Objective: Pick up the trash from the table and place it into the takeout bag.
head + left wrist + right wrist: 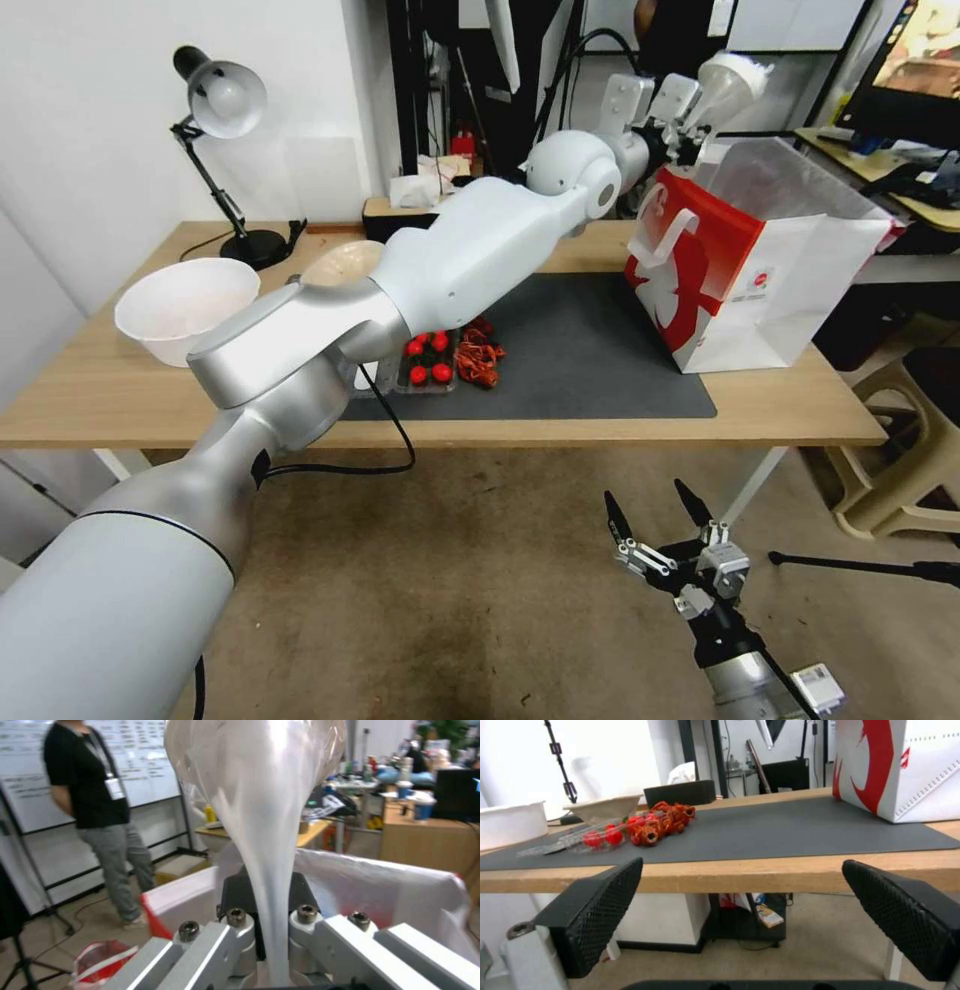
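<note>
Clear plastic cup (728,85) over takeout bag (760,270) rim.

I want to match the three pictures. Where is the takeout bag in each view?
Head view: takeout bag stands at the table's right end, under the left gripper.
Left wrist view: its open white rim is behind the fingers.
Right wrist view: upper right corner.
Shared landmark: its red print.
</note>
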Motion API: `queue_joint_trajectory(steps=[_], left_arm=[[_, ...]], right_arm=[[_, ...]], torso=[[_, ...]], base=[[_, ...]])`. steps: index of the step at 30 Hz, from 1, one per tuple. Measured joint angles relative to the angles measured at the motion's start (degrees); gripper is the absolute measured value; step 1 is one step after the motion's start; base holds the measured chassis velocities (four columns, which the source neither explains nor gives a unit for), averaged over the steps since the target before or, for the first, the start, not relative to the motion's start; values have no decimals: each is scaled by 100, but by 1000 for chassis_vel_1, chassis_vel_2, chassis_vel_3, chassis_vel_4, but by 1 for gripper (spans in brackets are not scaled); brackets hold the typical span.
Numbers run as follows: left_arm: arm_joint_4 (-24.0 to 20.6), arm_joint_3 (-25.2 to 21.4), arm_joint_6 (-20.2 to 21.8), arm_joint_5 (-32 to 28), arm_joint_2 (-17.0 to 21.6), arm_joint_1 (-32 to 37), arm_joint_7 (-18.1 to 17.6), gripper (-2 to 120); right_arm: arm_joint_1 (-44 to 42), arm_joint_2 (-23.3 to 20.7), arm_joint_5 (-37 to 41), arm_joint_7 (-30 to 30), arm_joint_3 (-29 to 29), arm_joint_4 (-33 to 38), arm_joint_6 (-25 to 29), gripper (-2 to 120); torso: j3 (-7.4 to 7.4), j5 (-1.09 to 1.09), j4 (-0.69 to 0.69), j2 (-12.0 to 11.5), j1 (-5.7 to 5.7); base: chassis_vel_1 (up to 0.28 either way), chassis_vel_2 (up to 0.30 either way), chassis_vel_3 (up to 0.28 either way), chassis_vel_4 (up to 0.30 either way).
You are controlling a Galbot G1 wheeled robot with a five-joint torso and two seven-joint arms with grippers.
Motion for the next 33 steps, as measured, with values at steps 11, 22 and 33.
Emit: queue_joint_trajectory(steps=[11, 22, 33], left_arm=[[-84, 324, -141, 267, 11, -66, 482, 0], [-154, 752, -179, 409, 16, -118, 549, 5], [-249, 679, -129, 366, 20, -223, 504, 43]], right_arm=[[14, 51, 1, -15, -17, -45, 20, 100], [32, 84, -6, -16, -33, -74, 20, 100], [42, 130, -27, -29, -53, -110, 20, 100]], torso=[[0, 0, 0, 0, 0], [0, 0, -1, 0, 0], [0, 0, -1, 0, -1]], base=[[0, 0, 0, 0], [0, 0, 0, 0], [0, 0, 0, 0]])
